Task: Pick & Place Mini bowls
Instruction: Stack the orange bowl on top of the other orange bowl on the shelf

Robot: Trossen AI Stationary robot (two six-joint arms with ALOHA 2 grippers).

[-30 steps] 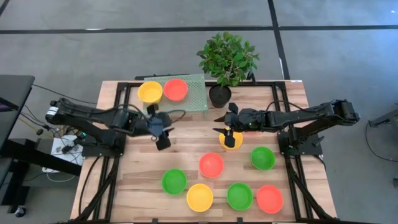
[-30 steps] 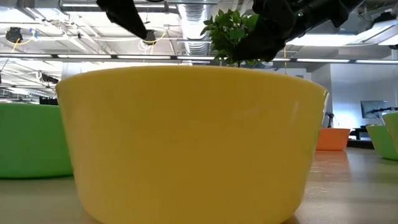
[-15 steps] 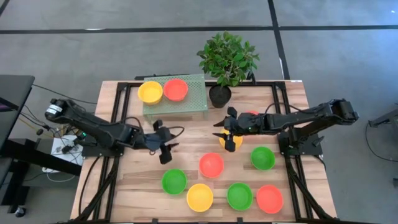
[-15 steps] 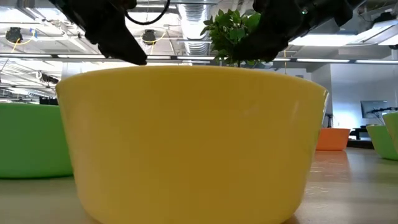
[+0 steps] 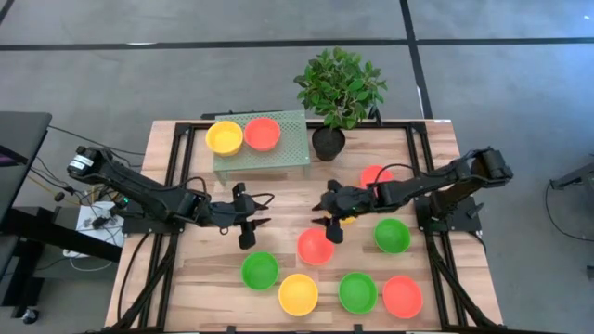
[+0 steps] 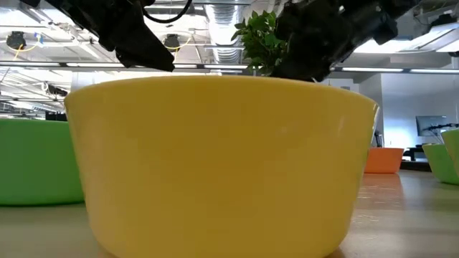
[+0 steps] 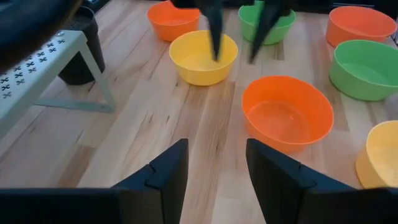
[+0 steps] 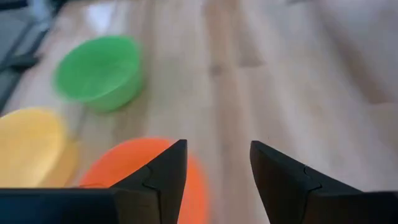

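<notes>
The right claw [image 5: 327, 221] hangs open and empty beside the red-orange bowl [image 5: 316, 246], probably to grasp its rim. The left claw [image 5: 249, 221] waits open and empty over the table [image 5: 204, 278], clear of the bowls.

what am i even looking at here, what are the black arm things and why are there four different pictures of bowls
These are two robot arms at a wooden table, each ending in a two-finger tool for picking things up.

The four pictures show one moment from four cameras: one above the table looking down, one at table height with a yellow bowl filling its view, and one on each arm's wrist looking past that arm's own fingers.

In the overhead view, the left tool and the right tool hang over the middle of the table. Both are open and hold nothing.

Small red-orange, yellow and green bowls lie scattered on the table. Two more, a yellow one and a red-orange one, sit on a pale green rack at the back, beside a potted plant.
</notes>
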